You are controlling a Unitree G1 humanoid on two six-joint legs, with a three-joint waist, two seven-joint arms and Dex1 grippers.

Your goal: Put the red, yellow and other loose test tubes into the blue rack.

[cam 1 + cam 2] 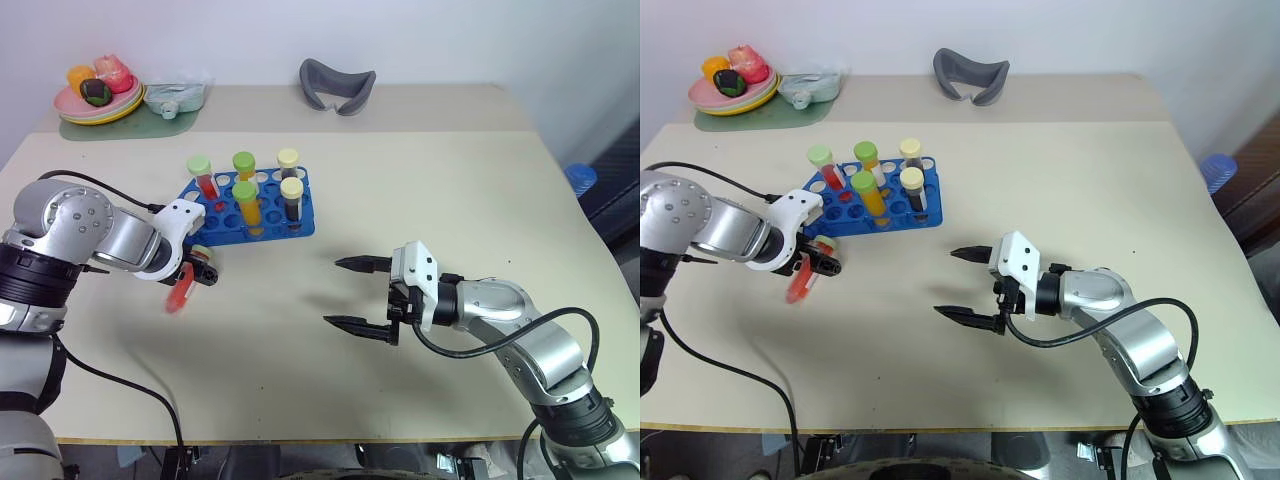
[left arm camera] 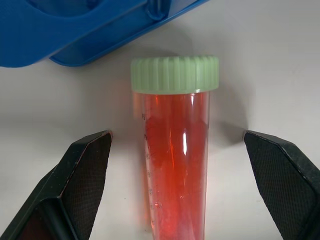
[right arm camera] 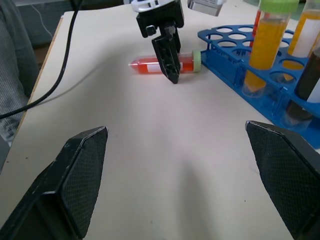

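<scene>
Lying on the beige table (image 1: 420, 180) at the left-centre of the left eye view, a red test tube (image 1: 181, 295) sits just below the lower left corner of the blue rack (image 1: 250, 205). The left gripper (image 1: 197, 268) hangs directly over it, pointing steeply down; from here I cannot tell whether its fingers touch the tube. Five capped tubes stand upright in the rack: one red, two yellow-orange, two dark. At lower centre-right the right gripper (image 1: 347, 294) points toward the frame's left with its fingers spread wide and empty, well apart from the tube and the rack. A pale green tray (image 1: 120, 128) bearing plates of toy food sits in the upper left, and a grey curved object (image 1: 337, 85) lies at top centre.

In the left wrist view the red tube fills the middle, its light-green cap (image 2: 174, 74) toward the top, near the rack's blue edge. One black finger (image 2: 85, 170) stands at each side of the tube with bare table between pad and tube, so the jaws are apart and not clamped.

In the right wrist view the red tube lies at upper centre, cap toward the rack at upper right, the left gripper's fingers crossing in front of it. The right gripper's own fingers (image 3: 82, 170) rise at the lower corners, wide apart with nothing between.
</scene>
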